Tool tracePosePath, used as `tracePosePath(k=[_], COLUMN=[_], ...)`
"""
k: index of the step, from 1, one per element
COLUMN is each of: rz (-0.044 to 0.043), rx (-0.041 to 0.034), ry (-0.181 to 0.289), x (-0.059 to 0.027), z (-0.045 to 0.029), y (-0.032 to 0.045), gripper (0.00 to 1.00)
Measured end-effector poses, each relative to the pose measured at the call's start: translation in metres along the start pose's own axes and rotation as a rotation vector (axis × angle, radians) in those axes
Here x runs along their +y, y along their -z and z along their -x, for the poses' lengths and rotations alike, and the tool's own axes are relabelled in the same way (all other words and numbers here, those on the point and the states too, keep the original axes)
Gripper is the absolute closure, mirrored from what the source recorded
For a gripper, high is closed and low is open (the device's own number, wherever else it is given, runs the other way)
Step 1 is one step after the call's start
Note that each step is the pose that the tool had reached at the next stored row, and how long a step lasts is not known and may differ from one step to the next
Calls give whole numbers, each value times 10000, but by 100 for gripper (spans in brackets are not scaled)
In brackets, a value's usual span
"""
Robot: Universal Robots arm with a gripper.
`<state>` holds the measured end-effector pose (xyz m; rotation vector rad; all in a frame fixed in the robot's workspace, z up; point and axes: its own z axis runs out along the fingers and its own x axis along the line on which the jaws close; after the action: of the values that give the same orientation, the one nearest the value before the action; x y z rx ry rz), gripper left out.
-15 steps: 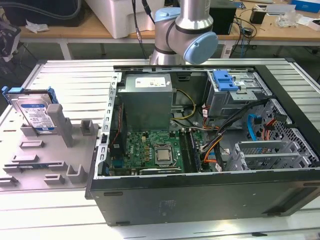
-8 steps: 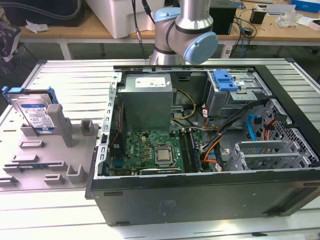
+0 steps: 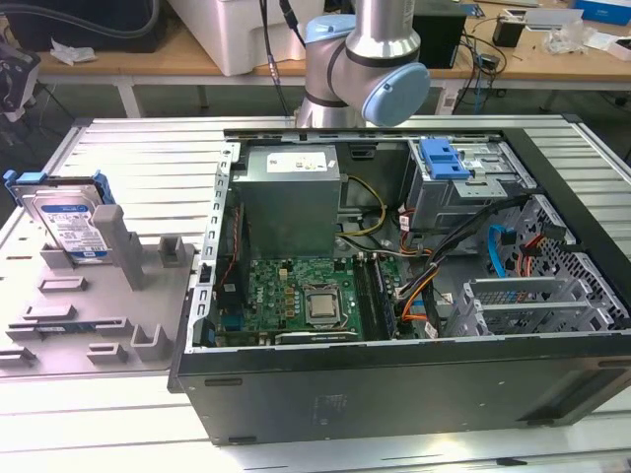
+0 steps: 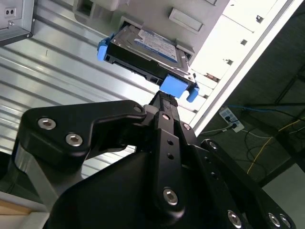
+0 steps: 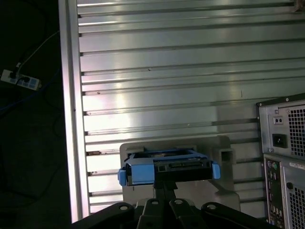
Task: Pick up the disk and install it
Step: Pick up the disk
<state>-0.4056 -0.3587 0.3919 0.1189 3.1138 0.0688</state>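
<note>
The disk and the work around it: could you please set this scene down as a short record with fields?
disk: stands on edge in the grey holder, at the exterior view's left
gripper: shut, empty, in line with the disk in the second wrist view
computer case: open, lying on the slatted table beside the holder
drive cage: blue-handled, inside the case, no disk in it
status: disk not yet picked up

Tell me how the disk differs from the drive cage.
The disk stands tilted in a grey holder outside the case; the cage sits inside it. The disk bears a white-and-blue label; the cage is bare metal. A blue rail frames the disk; the cage has a blue handle. Both are grey metal with blue plastic.
</note>
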Motion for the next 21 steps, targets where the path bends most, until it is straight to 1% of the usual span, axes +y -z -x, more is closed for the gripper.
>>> tracePosePath(k=[6,7,8,10,11,12,13,14,15,16,18,20,21], rz=[0,-1,-1,-17,-27,-39,-54,-60,-65,-69,-81,-88,-95], rx=[0,4,23,218,338,503,697,772,819,841,868,883,896], ry=[0,-2,-1,-10,-14,-22,-22,2,92,327,991,1351,1688], x=[0,1,1,4,5,7,15,22,33,40,43,44,45], z=[-2,1,13,65,75,81,88,89,89,89,88,88,88], y=[0,-2,-6,-18,-21,-24,-27,-30,-34,-38,-41,-43,-45], gripper=[89,89,89,89,89,89,89,89,89,89,89,89,89])
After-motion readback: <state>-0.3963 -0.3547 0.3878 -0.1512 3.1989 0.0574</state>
